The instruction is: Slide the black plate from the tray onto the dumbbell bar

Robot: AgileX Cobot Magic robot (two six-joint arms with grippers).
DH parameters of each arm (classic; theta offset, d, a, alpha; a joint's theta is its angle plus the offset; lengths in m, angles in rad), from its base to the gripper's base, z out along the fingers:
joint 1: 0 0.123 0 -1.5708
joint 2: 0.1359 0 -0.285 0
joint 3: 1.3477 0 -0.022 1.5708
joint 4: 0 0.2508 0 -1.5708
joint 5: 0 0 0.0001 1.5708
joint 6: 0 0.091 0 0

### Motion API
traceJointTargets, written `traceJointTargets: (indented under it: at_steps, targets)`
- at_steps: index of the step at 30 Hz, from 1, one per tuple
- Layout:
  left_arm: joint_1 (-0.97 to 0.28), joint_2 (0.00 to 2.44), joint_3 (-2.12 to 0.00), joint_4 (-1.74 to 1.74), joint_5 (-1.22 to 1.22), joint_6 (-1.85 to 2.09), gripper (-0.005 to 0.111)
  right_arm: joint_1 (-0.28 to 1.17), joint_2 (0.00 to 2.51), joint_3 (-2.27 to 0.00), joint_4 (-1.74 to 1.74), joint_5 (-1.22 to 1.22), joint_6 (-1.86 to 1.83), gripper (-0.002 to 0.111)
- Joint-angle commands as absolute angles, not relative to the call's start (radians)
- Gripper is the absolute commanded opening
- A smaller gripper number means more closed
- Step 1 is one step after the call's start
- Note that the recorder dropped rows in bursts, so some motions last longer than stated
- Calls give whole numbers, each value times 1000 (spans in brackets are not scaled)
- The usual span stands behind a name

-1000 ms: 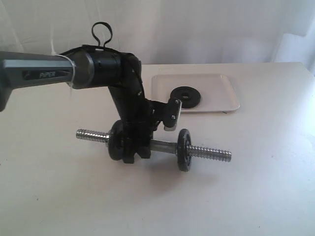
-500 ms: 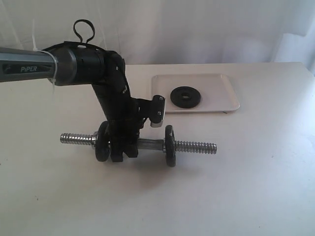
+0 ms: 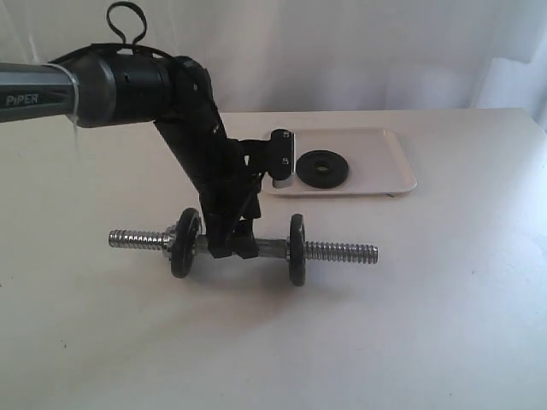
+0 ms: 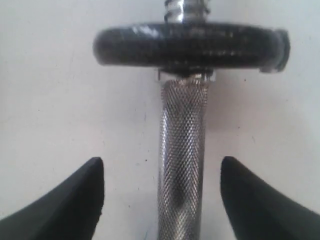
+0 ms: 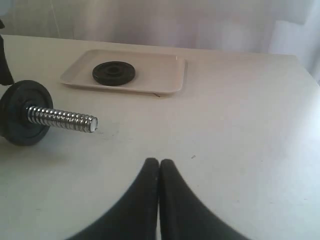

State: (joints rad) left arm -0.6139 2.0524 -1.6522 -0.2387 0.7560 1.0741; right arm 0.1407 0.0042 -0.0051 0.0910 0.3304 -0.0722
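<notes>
One black plate [image 3: 321, 168] lies flat in the pale tray [image 3: 376, 149] at the back; the right wrist view also shows this plate [image 5: 113, 73] in the tray [image 5: 155, 75]. The dumbbell bar [image 3: 342, 252] lies on the table in front, with two black plates [image 3: 184, 243] [image 3: 297, 248] standing on it. My left gripper [image 3: 232, 249] is open over the bar's knurled middle [image 4: 182, 165], a finger on either side with clear gaps. My right gripper [image 5: 159, 162] is shut on nothing, high over the table, off the bar's threaded end [image 5: 60, 118].
The left arm [image 3: 197, 128] slants down from the upper left, and its camera bracket [image 3: 280, 154] hangs over the tray's left edge. A white curtain backs the table. Bare tabletop [image 3: 444, 282] lies to the right of the bar.
The left gripper carried the bar to the left, then opened off its middle. The bar now lies free on the table. The right gripper has not moved.
</notes>
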Motion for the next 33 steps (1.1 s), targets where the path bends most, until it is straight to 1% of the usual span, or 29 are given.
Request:
traceJointTargets:
  at_steps: [1,8,19,21,22,24,27,28,29,30,33]
  targets:
    - [-621,2056,-1651,-337,776,1112,78,139,0,0,85,321,-74,0]
    - [-621,2084,-1651,-401,758,1156,78,139,0,0,85,321,-74,0]
    - [-645,2140,-1651,-461,665,1164,78,139,0,0,85,321,-74,0]
    - [-650,2154,-1651,-466,660,1164,76,139,0,0,85,321,-74,0]
    - [-650,2156,-1651,-466,657,1164,73,139,0,0,85,321,-74,0]
    - [-652,2158,-1651,-472,656,1164,64,139,0,0,85,321,-74,0]
    - [-652,2158,-1651,-475,654,1164,42,139,0,0,85,321,-74,0]
    - [-652,2158,-1651,-475,656,1164,23,139,0,0,85,321,-74,0]
    - [-652,2158,-1651,-472,656,1174,13,139,0,0,85,321,-74,0]
    - [-652,2158,-1651,-471,654,1193,0,139,0,0,85,321,-74,0]
    - [-652,2158,-1651,-471,650,1165,0,139,0,0,85,321,-74,0]
